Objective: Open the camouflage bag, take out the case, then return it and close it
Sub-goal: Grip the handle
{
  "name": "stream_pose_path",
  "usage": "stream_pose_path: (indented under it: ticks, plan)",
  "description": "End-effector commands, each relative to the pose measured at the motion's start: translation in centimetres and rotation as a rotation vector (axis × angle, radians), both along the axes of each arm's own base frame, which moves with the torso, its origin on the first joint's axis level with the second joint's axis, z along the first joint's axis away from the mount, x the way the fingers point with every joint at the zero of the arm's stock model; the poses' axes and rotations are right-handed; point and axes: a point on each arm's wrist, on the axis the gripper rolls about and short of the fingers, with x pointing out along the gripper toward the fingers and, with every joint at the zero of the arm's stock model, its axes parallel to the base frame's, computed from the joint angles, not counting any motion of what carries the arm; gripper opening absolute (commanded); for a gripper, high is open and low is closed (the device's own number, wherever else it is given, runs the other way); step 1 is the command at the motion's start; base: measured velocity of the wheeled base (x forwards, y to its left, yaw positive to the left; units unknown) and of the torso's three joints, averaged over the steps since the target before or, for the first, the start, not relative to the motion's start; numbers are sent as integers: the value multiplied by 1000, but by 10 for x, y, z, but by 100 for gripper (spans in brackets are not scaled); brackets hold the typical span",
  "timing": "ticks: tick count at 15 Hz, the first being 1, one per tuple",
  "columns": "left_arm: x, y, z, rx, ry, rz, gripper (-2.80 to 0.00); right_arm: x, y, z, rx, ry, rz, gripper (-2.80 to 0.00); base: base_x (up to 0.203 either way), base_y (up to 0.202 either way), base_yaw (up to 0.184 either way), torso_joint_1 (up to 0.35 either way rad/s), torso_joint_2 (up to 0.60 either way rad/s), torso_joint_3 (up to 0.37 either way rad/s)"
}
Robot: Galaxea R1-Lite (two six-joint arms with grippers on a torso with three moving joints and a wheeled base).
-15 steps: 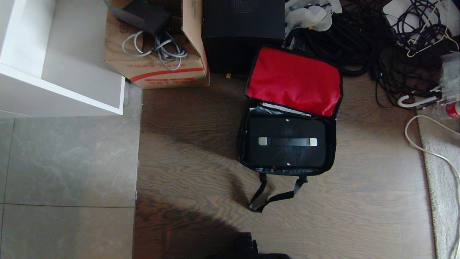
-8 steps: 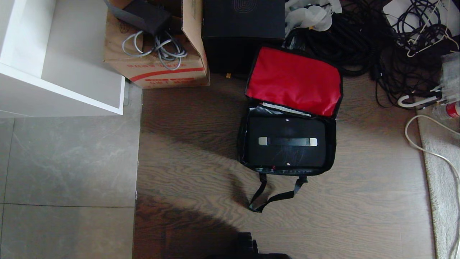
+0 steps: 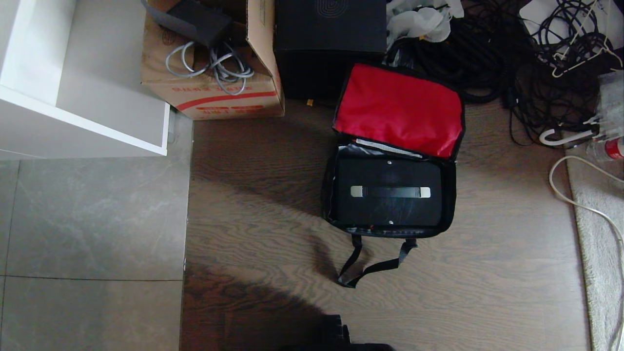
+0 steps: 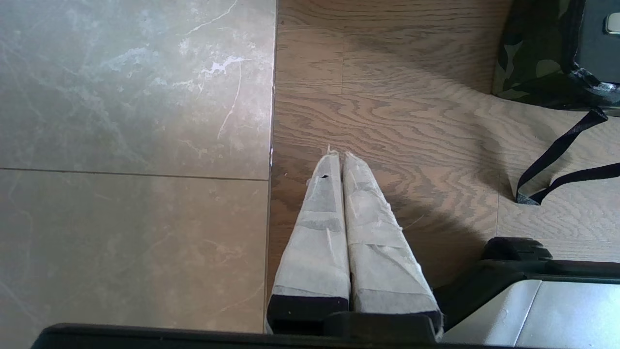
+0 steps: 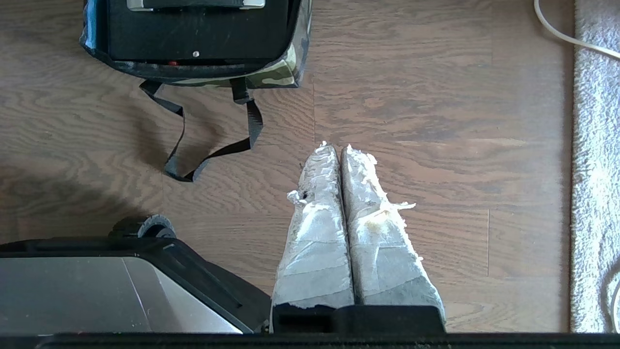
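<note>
Both grippers, left [image 4: 341, 156] and right [image 5: 337, 148], hang pressed together and empty over the floor [image 3: 263, 219], apart from the bag [image 3: 451, 195]. The bag lies unzipped, red lid [image 3: 399, 108] thrown back, the case [image 3: 390, 214] inside it. The case looks rigid and probably weighty; its handle [image 3: 390, 192] seems the best hold.

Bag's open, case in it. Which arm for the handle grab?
Right, probably. The right tool, shut, hangs over wood floor just off the camouflage bag, with the case handle close ahead. The left tool, also shut, sits by the tile edge, with the bag off toward the robot's right.
</note>
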Motion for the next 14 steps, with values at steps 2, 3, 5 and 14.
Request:
stream_pose_path:
  ticks: [2, 3, 5, 14]
  plan:
    - [0, 0, 0, 0, -2, 0, -280, 0, 0, 0, 1, 3, 0, -280, 0, 0, 0, 0, 0, 0]
    - [0, 0, 0, 0, -2, 0, -280, 0, 0, 0, -1, 3, 2, -280, 0, 0, 0, 0, 0, 0]
    - [0, 0, 0, 0, -1, 0, -280, 0, 0, 0, 1, 5, 2, -280, 0, 0, 0, 0, 0, 0]
    - [0, 0, 0, 3, -1, 0, -280, 0, 0, 0, 0, 5, 2, -280, 0, 0, 0, 0, 0, 0]
